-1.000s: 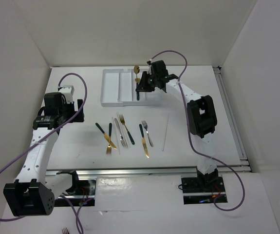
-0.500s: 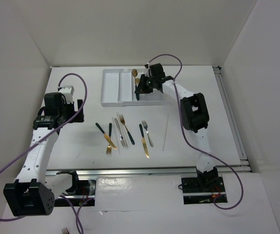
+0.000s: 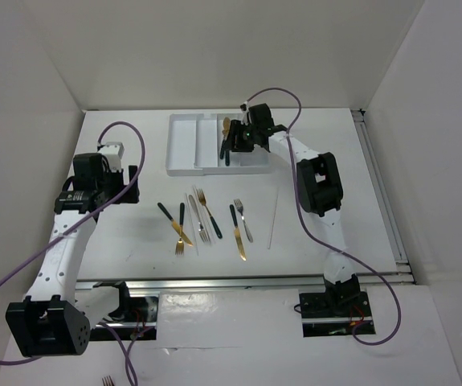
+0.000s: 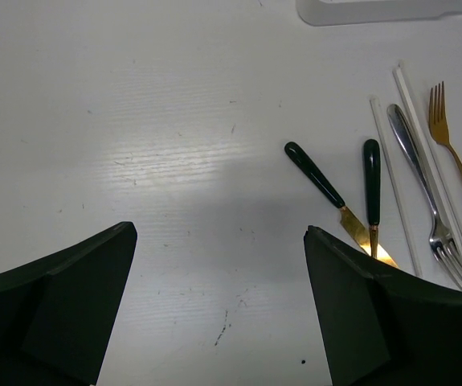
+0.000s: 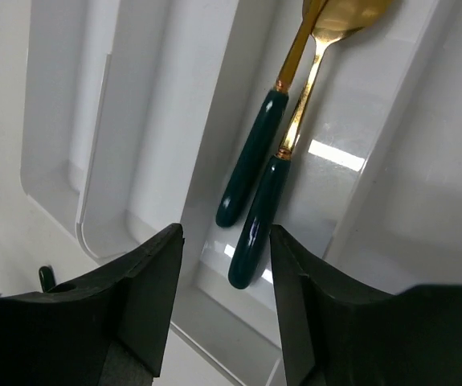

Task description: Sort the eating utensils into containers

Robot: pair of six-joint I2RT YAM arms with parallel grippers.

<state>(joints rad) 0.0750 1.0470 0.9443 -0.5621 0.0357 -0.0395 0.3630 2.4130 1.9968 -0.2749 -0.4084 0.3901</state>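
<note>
Two gold spoons with teal handles (image 5: 256,193) lie side by side in one compartment of the white tray (image 5: 166,104), also seen from above (image 3: 226,127). My right gripper (image 5: 224,241) is open, its jaws straddling the handle ends just above them, over the tray (image 3: 184,145). My left gripper (image 4: 220,233) is open and empty above bare table, left of the loose utensils. On the table lie a teal-handled knife (image 4: 315,174), a teal-handled fork (image 4: 371,169), a silver fork (image 4: 419,169), a gold fork (image 4: 447,137) and pale sticks (image 4: 391,161).
Further right on the table lie a gold knife with a teal handle (image 3: 237,232), a silver fork (image 3: 244,219) and a lone pale stick (image 3: 273,219). White walls enclose the table. The tray's left compartments show nothing in them.
The right gripper has come down and slightly left into the tray. The spoon it held tilted above the tray now lies flat beside the other spoon, released. The left arm has not moved.
</note>
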